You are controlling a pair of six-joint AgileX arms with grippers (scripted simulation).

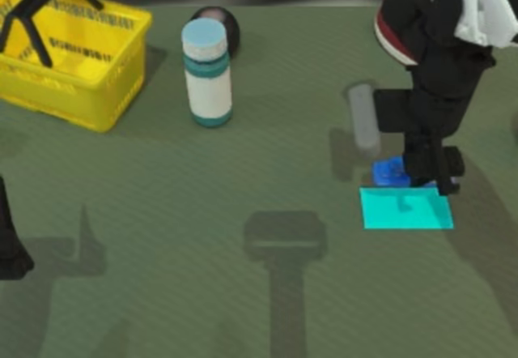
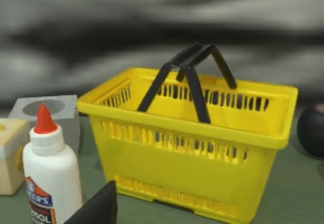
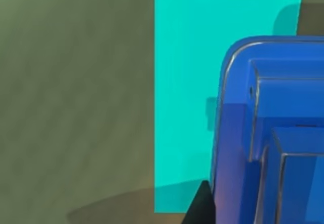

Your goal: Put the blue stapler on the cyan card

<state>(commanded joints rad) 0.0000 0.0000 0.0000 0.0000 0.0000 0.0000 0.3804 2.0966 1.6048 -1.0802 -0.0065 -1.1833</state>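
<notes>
Your left pincer [image 1: 10, 253] sits parked at the worktop's [image 1: 162, 236] left edge; you cannot tell how its fingers stand. On the right side lies the cyan card [image 1: 405, 210], flat. Just behind its far edge your right pincer [image 1: 429, 176] is clamped on the blue stapler [image 1: 391, 171], held over that edge. Farther back stand a white bottle [image 1: 207, 74] and a yellow basket [image 1: 73, 50].
</notes>
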